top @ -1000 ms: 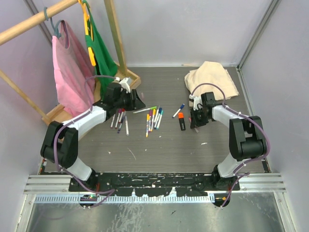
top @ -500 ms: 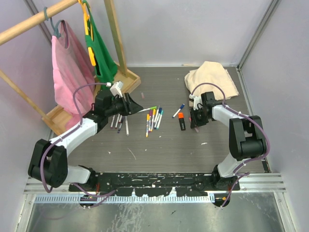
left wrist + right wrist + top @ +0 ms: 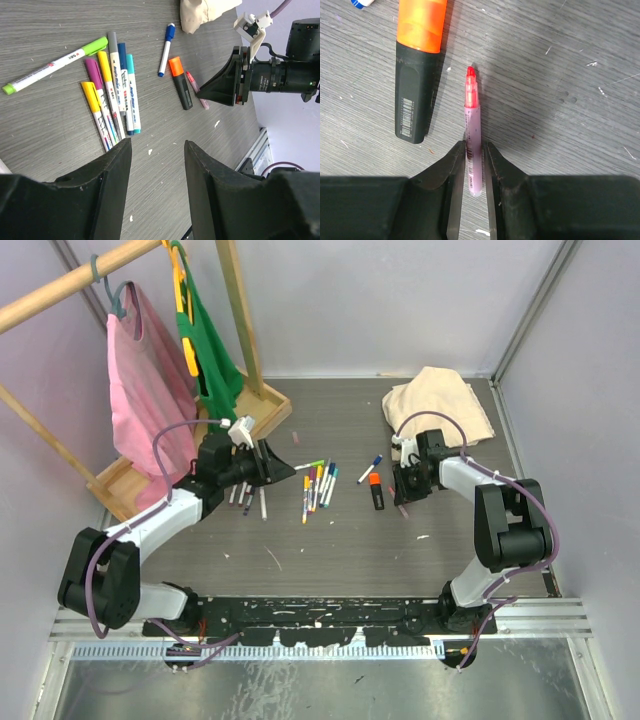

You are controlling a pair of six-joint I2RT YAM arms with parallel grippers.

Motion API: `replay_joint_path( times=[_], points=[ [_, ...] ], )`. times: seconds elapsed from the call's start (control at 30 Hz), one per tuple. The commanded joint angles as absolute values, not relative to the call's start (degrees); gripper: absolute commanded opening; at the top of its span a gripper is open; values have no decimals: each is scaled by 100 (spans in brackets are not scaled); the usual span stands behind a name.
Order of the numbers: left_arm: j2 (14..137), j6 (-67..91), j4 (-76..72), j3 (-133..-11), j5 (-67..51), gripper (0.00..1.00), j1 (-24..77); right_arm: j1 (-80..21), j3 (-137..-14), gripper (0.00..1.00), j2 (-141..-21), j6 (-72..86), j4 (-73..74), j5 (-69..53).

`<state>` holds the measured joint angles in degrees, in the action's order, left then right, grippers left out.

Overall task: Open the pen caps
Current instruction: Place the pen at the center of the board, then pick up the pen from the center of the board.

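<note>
On the tabletop (image 3: 560, 60) | coloured plastic pen caps (image 3: 103, 59) sit on fanned white markers | slim pink pen (image 3: 472, 120) lies flat, long axis running away from the right pincer (image 3: 474, 150), red end (image 3: 471, 92) outward | jaws narrowly straddle its barrel, likely aligned for pinching; contact unclear | left pincer (image 3: 157, 150) parted, empty.

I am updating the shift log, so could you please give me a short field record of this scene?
left gripper: open, empty, above the table
right gripper: fingers flank the pink pen lying on the table; grip unclear
pen caps: on the clustered pens between the grippers
orange highlighter: lying beside the pink pen
blue-capped pen: lies alone, beyond the highlighter
beige cloth: far right of the table
</note>
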<state>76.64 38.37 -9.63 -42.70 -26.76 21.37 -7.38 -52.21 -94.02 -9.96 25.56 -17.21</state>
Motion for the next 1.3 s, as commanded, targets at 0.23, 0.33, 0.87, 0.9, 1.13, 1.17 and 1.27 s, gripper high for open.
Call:
replay_joint_path(
  times=[0.23,0.33,0.87,0.9,1.13,1.17,1.27],
  points=[
    [7412,3932,-1298,-4214,-2659,48,2140,-747,-5484,33,-9283,-1011,2582,-1808],
    [7362,3991,-1353,-4179,-2646,48,2144,-747,-5492,34,-9214,-1011,2579,-1836],
    [6764,3457,-1139,-3940,248,49,4140,-566,-5567,42,-8570,-1266,2685,-2370],
    [6773,3420,-1165,-3928,502,49,4342,-513,-5585,42,-8512,-1303,2721,-2479],
    [7525,3587,-1465,-4200,1388,51,5222,94,-5561,42,-7971,-1156,2670,-3331],
    [7669,3678,-1537,-4268,1413,51,5302,197,-5530,42,-7884,-1099,2618,-3425],
    [8204,4056,-1288,-4715,1530,52,5487,499,-5430,42,-7609,-897,2440,-3561]
  ],
)
